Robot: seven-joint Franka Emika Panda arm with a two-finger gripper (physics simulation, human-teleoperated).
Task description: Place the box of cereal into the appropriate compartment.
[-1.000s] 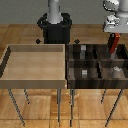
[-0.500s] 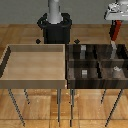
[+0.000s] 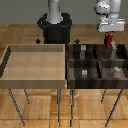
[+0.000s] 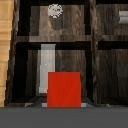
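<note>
Tables: two, side by side. Light wooden tray on the exterior view's left, open and shallow. Dark wooden bin on the exterior view's right, split by dividers into several compartments.

Robot arm: white, reaching down over the dark bin's far right corner.

Gripper: closed on the box of cereal, which hangs upright below it, above a far-right compartment; whether it touches the bin floor cannot be told.

Small grey objects: one in a near compartment, another further right.
</note>
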